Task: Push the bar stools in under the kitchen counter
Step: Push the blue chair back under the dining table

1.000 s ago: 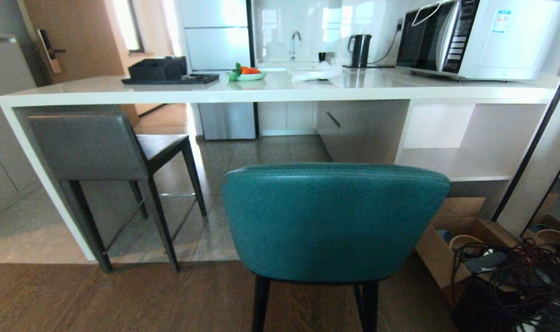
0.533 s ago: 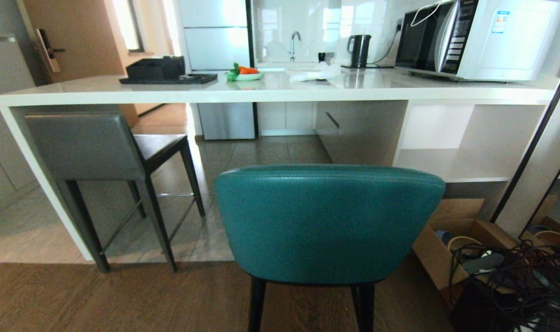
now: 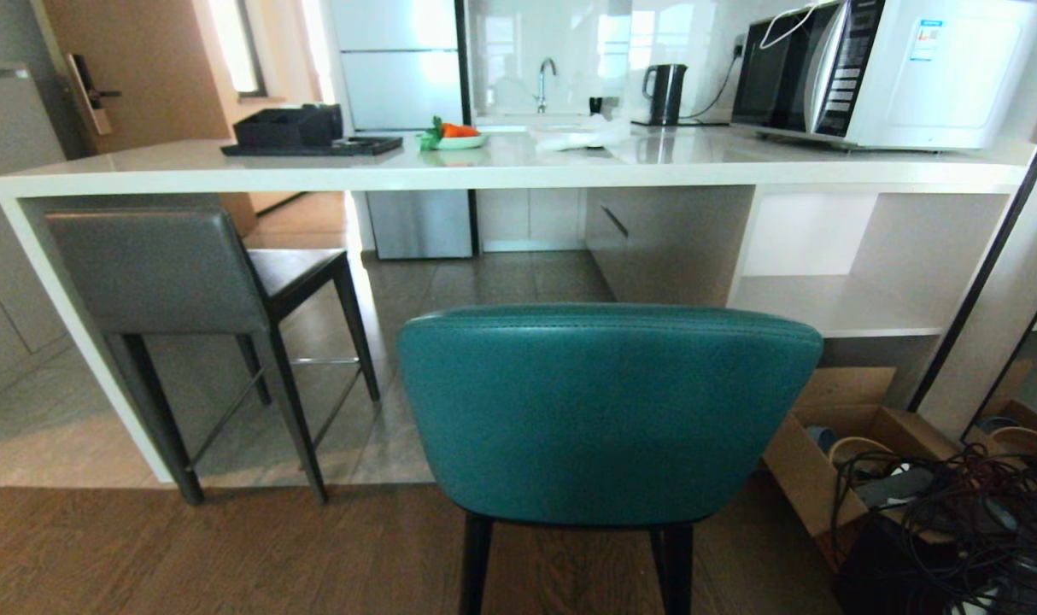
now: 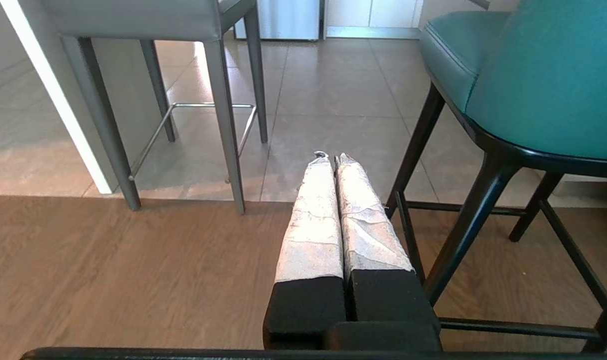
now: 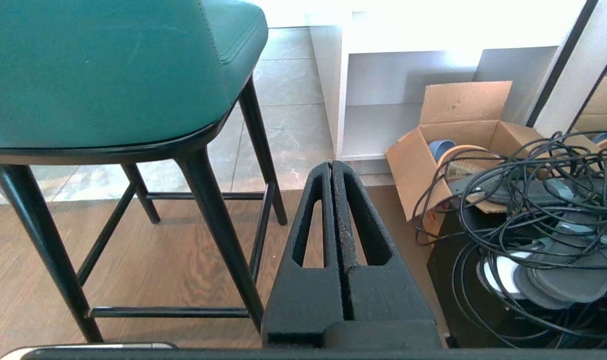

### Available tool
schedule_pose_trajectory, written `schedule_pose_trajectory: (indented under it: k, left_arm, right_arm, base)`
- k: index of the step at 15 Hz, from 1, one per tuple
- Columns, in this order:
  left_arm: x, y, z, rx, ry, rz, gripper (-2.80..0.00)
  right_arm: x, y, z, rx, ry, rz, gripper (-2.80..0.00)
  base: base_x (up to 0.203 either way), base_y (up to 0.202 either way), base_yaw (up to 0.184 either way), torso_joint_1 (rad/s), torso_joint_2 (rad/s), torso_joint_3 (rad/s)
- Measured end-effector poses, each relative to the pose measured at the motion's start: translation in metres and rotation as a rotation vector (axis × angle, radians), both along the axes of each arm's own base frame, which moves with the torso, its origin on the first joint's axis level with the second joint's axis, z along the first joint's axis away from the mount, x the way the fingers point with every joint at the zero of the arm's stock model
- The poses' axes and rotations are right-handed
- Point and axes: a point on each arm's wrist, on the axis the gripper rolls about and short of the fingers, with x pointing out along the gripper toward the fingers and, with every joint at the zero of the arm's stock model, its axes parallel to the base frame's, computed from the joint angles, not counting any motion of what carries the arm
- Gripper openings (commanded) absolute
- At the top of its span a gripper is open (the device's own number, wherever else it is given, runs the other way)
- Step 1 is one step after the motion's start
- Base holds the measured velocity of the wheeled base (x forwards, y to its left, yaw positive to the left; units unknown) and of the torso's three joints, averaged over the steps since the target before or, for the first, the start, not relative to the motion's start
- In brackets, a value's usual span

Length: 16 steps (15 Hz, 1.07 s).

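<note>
Head view: the kitchen counter runs nearly the full width of the room, its white slab end panel reaching the floor at far left. Just inside that panel stands the dark grey stool, its boxy back below the worktop edge and its seat tucked under the counter, the near legs about at the line where tile meets wood flooring. On the worktop, from left: a black tray bearing a black box, a small dish holding something orange and green, a black kettle farther back, and a white microwave at the right end. The teal stool stands at centre, nearest the camera and well clear of the counter (its rounded back faces the robot, its thin black legs on the wood floor). Farther right, an open cardboard box and a tangle of black cables lie on the floor beside the counter's open shelf.

Neither arm appears in the head view. In the left wrist view, the left gripper hangs low above the wood floor between the two stools, wrapped fingers pressed together and empty. In the right wrist view, the right gripper hangs between the teal stool's legs and the cardboard box, black fingers closed, holding nothing.
</note>
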Motion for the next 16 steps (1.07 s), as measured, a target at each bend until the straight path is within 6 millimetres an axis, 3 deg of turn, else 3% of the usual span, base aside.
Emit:
schedule_pose_trajectory:
  k: [16]
  left_arm:
    - [0.0000,-0.0001,0.0000,0.002,0.000,0.005,-2.80]
  right_arm:
    - [0.0000,0.0001,0.0001,-0.013,0.000,0.006,-2.80]
  base:
    - [0.000,0.000,0.000,0.000,0.00,0.000]
